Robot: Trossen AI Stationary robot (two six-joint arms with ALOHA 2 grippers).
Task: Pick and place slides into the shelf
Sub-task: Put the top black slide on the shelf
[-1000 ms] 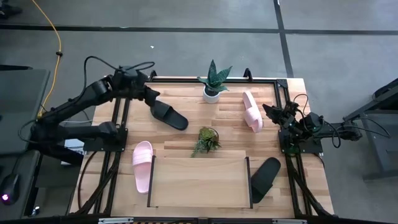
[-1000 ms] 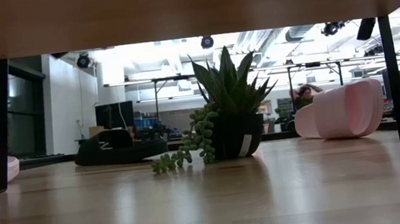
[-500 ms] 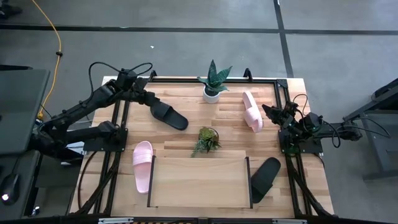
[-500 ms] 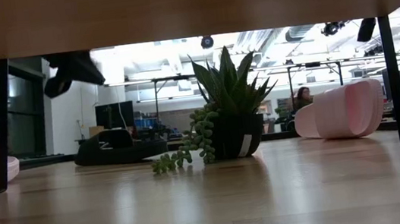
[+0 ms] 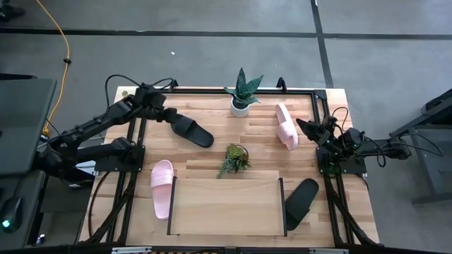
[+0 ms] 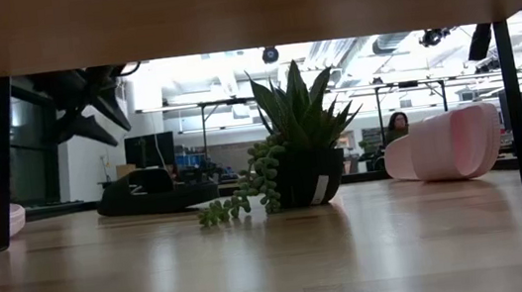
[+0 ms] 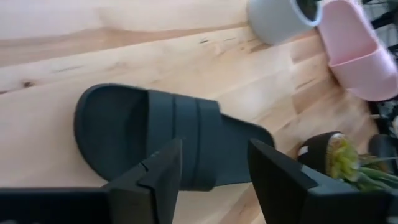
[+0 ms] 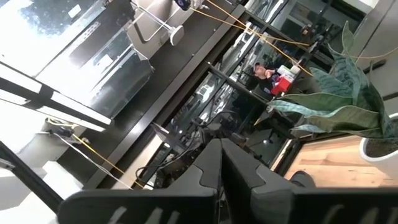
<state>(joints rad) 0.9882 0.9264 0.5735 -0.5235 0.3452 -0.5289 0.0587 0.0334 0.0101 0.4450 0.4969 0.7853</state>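
A black slide (image 5: 191, 129) lies flat on its sole at the table's far left. My left gripper (image 7: 214, 155) hovers open just above it, the fingers over the strap (image 7: 186, 137) and clear of it in the low view (image 6: 98, 121). One pink slide (image 5: 286, 125) lies at the far right. Another pink slide (image 5: 162, 187) rests outside the left panel of the shelf (image 5: 226, 206). A second black slide (image 5: 302, 200) lies outside the shelf's right panel. My right gripper (image 5: 305, 127) waits shut beside the far-right pink slide.
A spiky plant in a white pot (image 5: 242, 95) stands at the far edge. A small trailing plant (image 5: 234, 159) sits mid-table, just beyond the shelf. Black frame rails (image 5: 134, 162) run along both table sides. Bare wood lies between the two plants.
My left gripper has come down toward the black slide at the far left, entering the low view from above, and its fingers have opened. The slide has stayed where it was.
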